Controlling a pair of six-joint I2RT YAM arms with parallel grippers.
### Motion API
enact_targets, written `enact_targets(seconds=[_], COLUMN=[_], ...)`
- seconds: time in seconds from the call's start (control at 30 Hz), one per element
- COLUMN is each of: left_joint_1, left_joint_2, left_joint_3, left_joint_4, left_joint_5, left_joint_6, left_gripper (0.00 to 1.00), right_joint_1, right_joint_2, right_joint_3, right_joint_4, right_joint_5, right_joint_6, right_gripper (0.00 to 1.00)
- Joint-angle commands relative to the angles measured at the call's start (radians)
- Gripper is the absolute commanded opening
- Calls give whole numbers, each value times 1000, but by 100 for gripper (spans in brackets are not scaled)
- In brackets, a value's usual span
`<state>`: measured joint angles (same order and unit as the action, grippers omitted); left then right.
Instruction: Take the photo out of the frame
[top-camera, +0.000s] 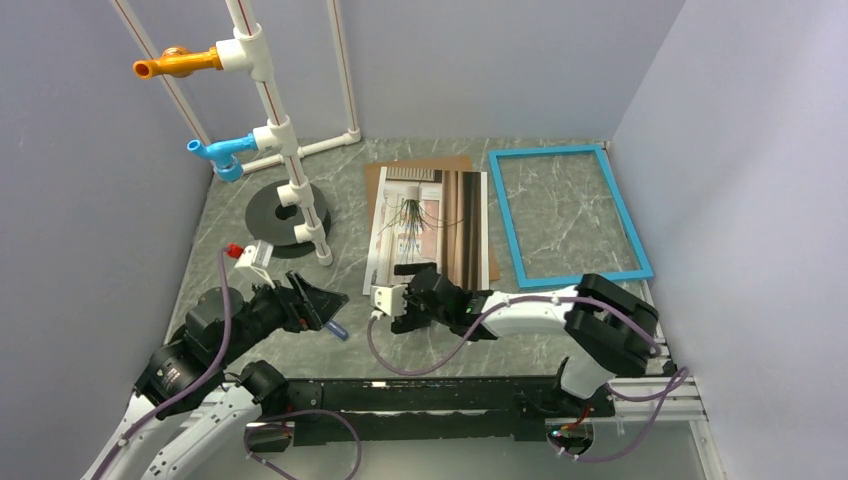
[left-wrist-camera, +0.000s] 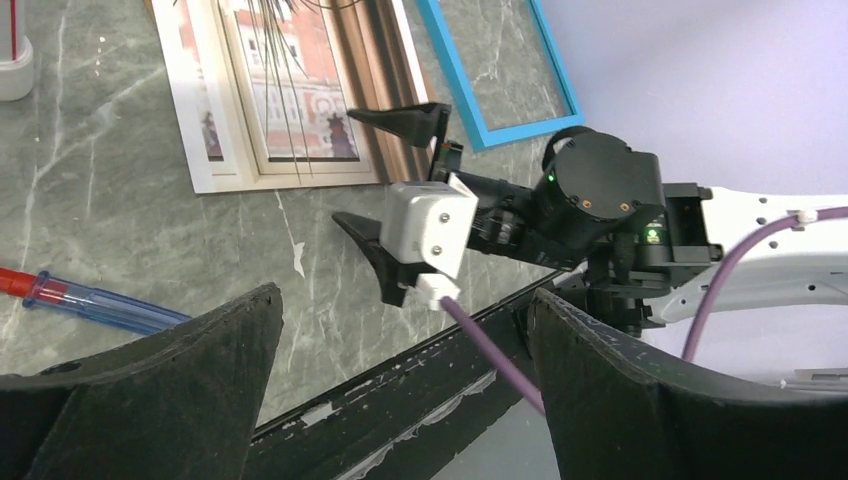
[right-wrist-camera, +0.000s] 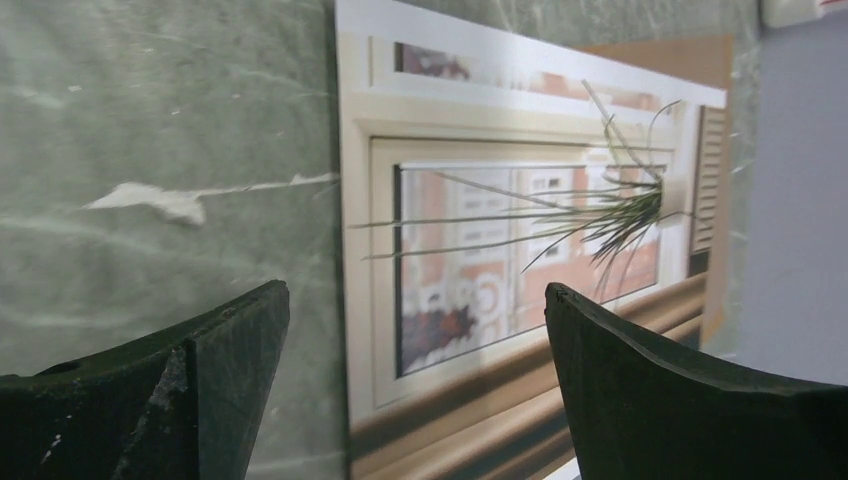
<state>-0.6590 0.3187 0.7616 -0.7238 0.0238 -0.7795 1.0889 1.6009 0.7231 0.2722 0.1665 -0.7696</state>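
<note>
The photo (top-camera: 430, 225) lies flat on a brown backing board (top-camera: 420, 165) in the middle of the table, outside the frame. The turquoise frame (top-camera: 507, 225) lies empty to its right, with marble tabletop showing through it. My right gripper (top-camera: 396, 297) hovers open at the photo's near edge, and nothing is between its fingers. In the right wrist view the photo (right-wrist-camera: 520, 230) fills the gap ahead of the gripper (right-wrist-camera: 415, 290). My left gripper (top-camera: 325, 305) is open and empty at the near left. The left wrist view shows the photo (left-wrist-camera: 280, 110), the frame (left-wrist-camera: 452, 78) and the right gripper (left-wrist-camera: 345, 165).
A white pipe stand on a round black base (top-camera: 285, 215) carries orange and blue fittings at the back left. A blue-and-red pen-like tool (left-wrist-camera: 90, 300) lies by my left gripper. Lilac walls close three sides.
</note>
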Motion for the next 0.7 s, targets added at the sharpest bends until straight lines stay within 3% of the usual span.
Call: enact_targets(seconds=[0.0,0.4,0.53,0.67], left_joint_1=[-3,-2,-2,-4], left_joint_2=[-2,-60,-96,-148], left_joint_3=[55,179,224,256], left_joint_4=[4,-101,-132,-143], left_joint_5=[-20,-21,-85,-131], left_joint_6=[7,4,-5,-14], left_gripper=[95,96,97,97], right_joint_1=[20,55,53,52], right_joint_2=[-119,-536,-700,-832], right_joint_3=[-19,76,139,206], right_joint_4=[-133,-462,-650,-865], right_joint_5=[-38,127,388,523], right_joint_6=[175,686,975,1195], right_gripper=[100,100,100,100])
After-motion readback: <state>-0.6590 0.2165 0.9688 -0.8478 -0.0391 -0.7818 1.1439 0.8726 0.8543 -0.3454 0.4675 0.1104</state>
